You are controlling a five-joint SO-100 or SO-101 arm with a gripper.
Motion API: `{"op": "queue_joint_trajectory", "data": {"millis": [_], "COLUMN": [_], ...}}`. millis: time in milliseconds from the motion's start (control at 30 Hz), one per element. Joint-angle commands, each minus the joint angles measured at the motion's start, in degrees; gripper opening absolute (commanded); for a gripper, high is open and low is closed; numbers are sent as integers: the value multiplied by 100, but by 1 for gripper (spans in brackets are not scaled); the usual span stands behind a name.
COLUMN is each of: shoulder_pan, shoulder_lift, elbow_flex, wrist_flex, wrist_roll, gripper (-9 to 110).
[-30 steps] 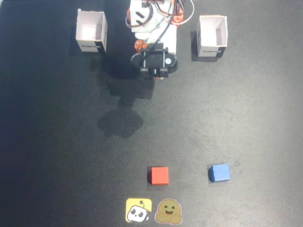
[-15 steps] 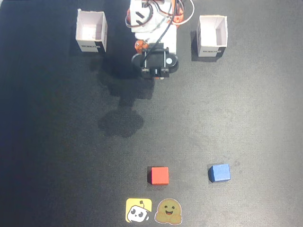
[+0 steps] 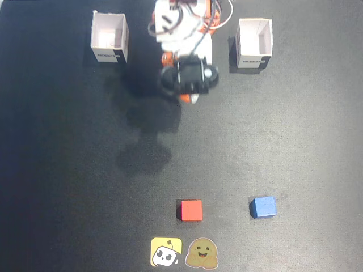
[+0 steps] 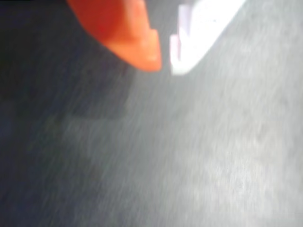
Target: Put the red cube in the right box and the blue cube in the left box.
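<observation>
In the fixed view the red cube [image 3: 191, 209] lies on the dark mat near the front, with the blue cube [image 3: 262, 207] to its right. Two open white boxes stand at the back, one on the left [image 3: 109, 55] and one on the right [image 3: 252, 59]. The arm is folded between them, and my gripper [image 3: 190, 97] points down at the mat, far from both cubes. In the wrist view my gripper [image 4: 165, 64] shows an orange fingertip [image 4: 142, 47] and a white fingertip [image 4: 189, 52] almost together with nothing between them. Only blurred mat lies below; no cube shows there.
Two stickers lie at the front edge in the fixed view, a yellow one [image 3: 166, 252] and a brown smiling face [image 3: 202, 253]. The arm's shadow [image 3: 144, 153] falls on the mat between arm and cubes.
</observation>
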Motion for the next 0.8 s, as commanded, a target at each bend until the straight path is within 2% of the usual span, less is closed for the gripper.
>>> {"op": "queue_joint_trajectory", "data": {"millis": [0,400,767], "shoulder_pan": [105,9,-264], "shoulder_lift": [-1266,-3806,-5484], "elbow_flex": [-1046,-2742,-4210], "wrist_flex": [-220,-993,-1055], "wrist_roll": [-97,-35,9], "gripper": [0,1,12]}}
